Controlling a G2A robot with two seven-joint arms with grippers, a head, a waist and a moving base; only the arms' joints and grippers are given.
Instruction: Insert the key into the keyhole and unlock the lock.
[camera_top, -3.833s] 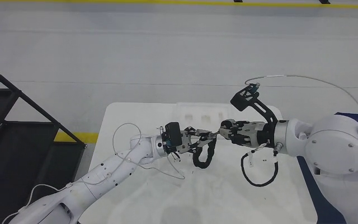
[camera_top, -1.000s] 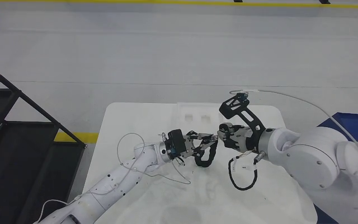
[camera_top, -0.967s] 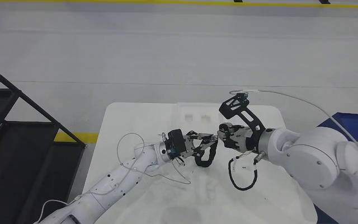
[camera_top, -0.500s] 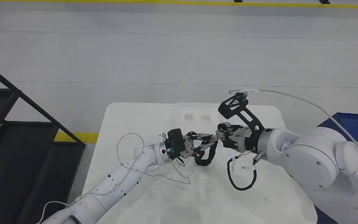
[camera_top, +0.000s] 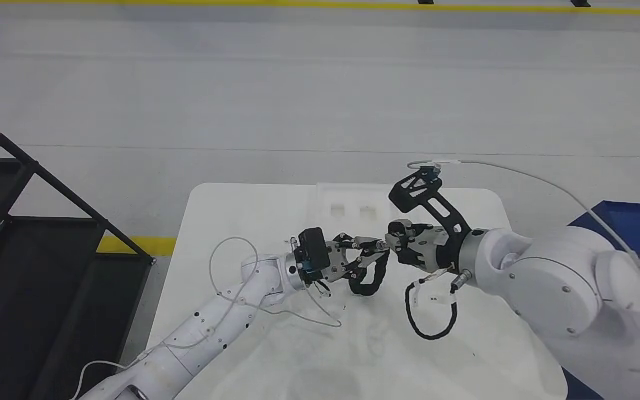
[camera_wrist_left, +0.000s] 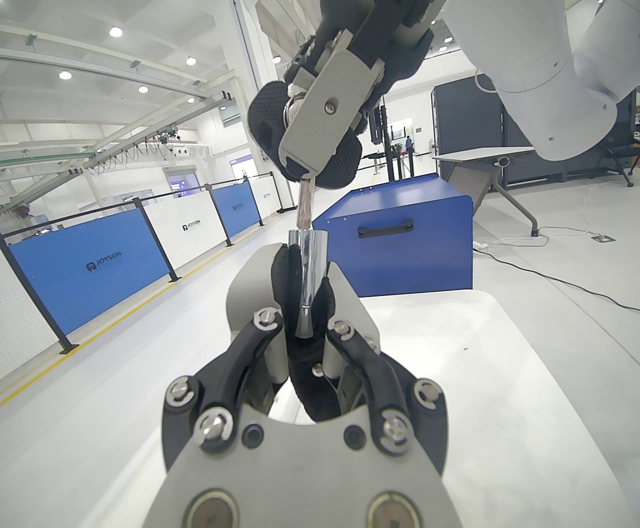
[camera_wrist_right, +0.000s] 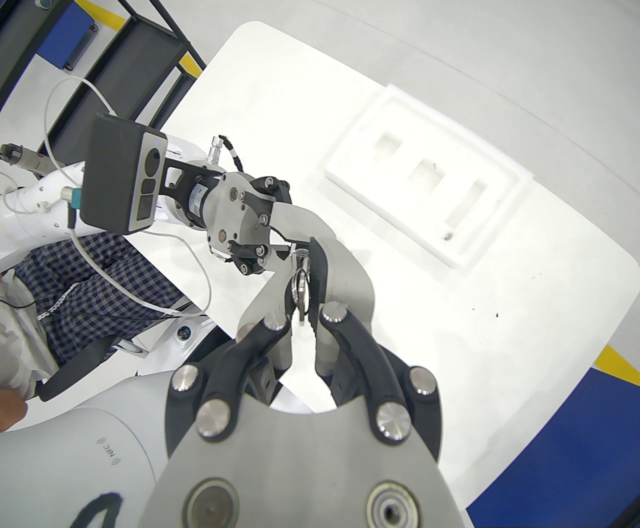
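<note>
Key blade stands at the keyhole of the cable lock, its tip apparently just entering. The right fingers clench the key's head. The left fingers grip the lock, raised above the desk. The right arm has swung in from farther out, then barely crept in the last second. Insertion looks underway, and the turn is not yet made.

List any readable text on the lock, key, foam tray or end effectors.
lock: none.
key: none.
foam tray: none, only dark specks.
left end effector, right end effector: none.
Elsewhere: a small mark on the right arm's shell, a logo on blue barrier panels; left unquoted.
</note>
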